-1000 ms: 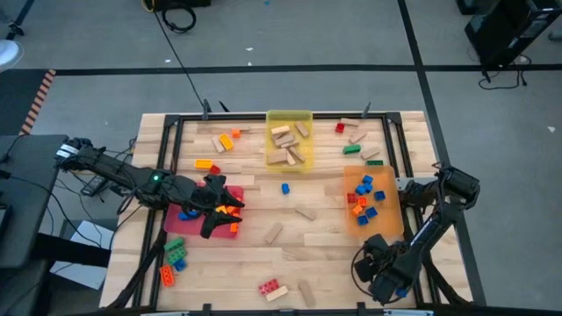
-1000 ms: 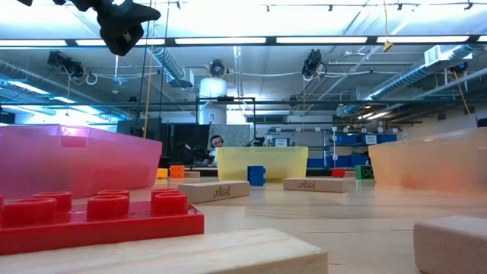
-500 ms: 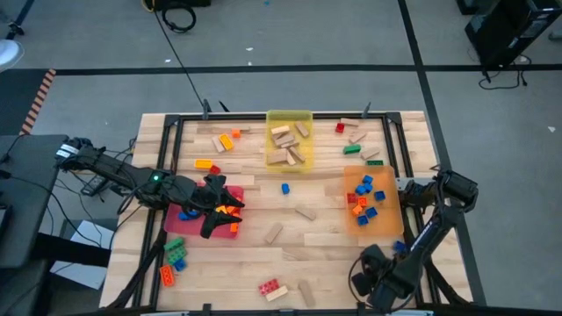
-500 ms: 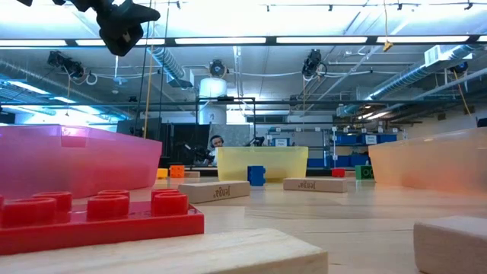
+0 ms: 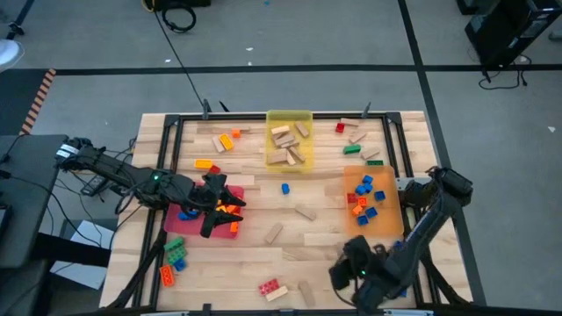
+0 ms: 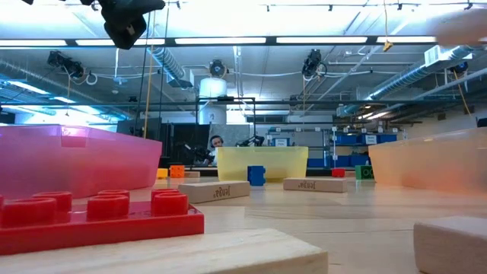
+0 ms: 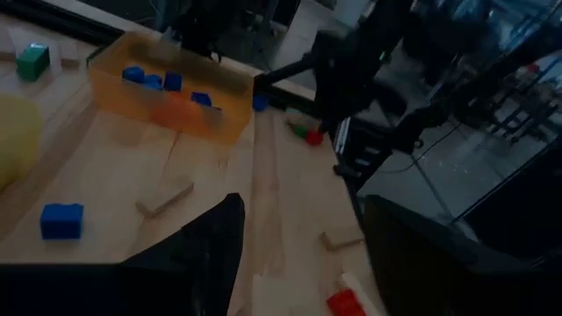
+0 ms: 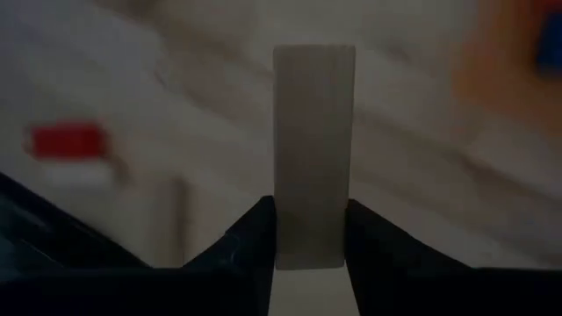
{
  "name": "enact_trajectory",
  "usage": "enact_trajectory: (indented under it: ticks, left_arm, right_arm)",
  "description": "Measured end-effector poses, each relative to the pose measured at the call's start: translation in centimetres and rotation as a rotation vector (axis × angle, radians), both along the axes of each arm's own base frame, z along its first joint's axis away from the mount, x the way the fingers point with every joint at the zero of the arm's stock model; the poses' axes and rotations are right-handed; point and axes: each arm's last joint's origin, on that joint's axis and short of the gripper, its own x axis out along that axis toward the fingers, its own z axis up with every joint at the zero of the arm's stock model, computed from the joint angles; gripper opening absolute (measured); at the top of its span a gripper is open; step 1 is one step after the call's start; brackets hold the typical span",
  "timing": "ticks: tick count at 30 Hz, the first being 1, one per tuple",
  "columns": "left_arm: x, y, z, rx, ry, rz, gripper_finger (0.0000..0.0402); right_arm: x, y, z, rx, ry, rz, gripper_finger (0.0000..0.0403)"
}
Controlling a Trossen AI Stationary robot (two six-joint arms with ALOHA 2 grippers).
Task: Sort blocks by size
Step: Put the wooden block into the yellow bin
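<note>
Blocks lie scattered over the wooden table [image 5: 290, 250], partly sorted. Tan wooden blocks [image 5: 288, 145] sit in the yellow tray [image 5: 289, 117] at the far centre; small blue, red and orange bricks [image 5: 364, 195] fill the orange tray [image 5: 384, 224] on the right; red and orange bricks rest in the red tray [image 5: 176, 221] on the left. Loose pieces: blue brick [image 5: 285, 188] mid-table, two tan blocks near it, a red studded brick [image 5: 272, 288] at the near edge, green and orange bricks at the near left corner.

Right gripper [image 8: 307, 230] is low over the near right part of the table, fingers clamped on a tan wooden block [image 8: 313, 149] that stands up between them, gripped by its long sides. The red studded brick shows blurred on the table past it.

Left gripper [image 5: 213, 205] hangs above the red tray, fingers [image 7: 215, 246] spread apart, nothing between them. Its wrist view looks across the table to the orange tray and the right arm beyond.

In the low view, the red brick sits close in front, the yellow tray far behind.
</note>
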Motion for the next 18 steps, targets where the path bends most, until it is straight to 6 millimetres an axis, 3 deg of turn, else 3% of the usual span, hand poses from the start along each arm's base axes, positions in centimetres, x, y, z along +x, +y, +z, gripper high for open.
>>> enact_trajectory:
  ticks: [5,10,18]
  left_arm:
    - [0.0,0.8,-0.2,0.101,0.013,0.013,0.0243]
    - [-0.4,2.4,-1.0,0.174,0.117,0.067,0.0243]
    - [-1.7,5.0,-0.4,0.273,0.118,0.151,0.0243]
  right_arm:
    - [3.6,-3.2,2.9,-0.049,-0.035,-0.004,0.0118]
    - [7.5,-7.2,5.8,-0.088,-0.066,0.099,0.0119]
    - [12.2,-17.1,10.0,-0.183,-0.101,0.204,0.0120]
